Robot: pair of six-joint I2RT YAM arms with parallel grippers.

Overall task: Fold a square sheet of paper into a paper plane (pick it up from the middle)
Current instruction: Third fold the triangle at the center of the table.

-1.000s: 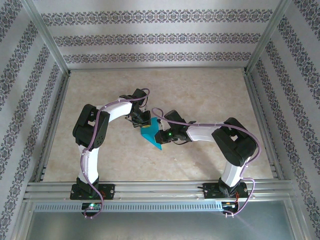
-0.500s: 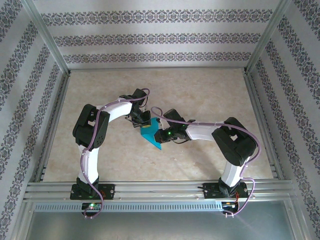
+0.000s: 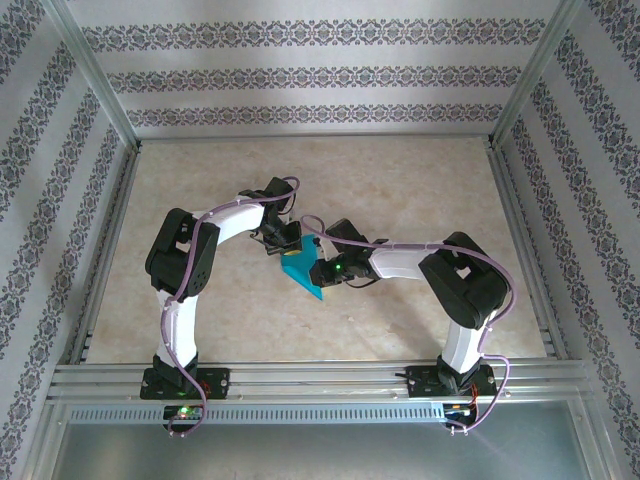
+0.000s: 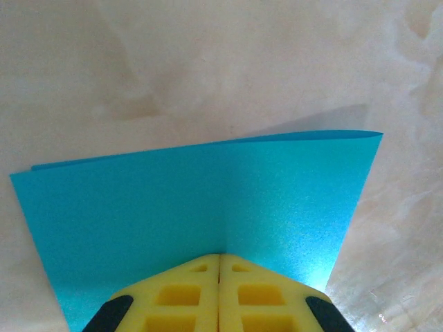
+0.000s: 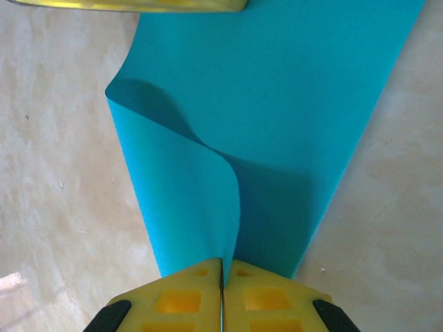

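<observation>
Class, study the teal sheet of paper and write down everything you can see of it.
The square sheet of paper is thin, plain teal-blue with a faint sheen. It is doubled over in a soft curve, not a sharp crease, one layer bulging from the other. The shut left gripper and the shut right gripper pinch it at opposite ends, over the middle of the beige marbled table.

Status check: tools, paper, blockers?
Left tool shut on thin teal-blue paper sheet, doubled over. Right tool shut on its other end, paper curled there. Nothing blocking.
</observation>
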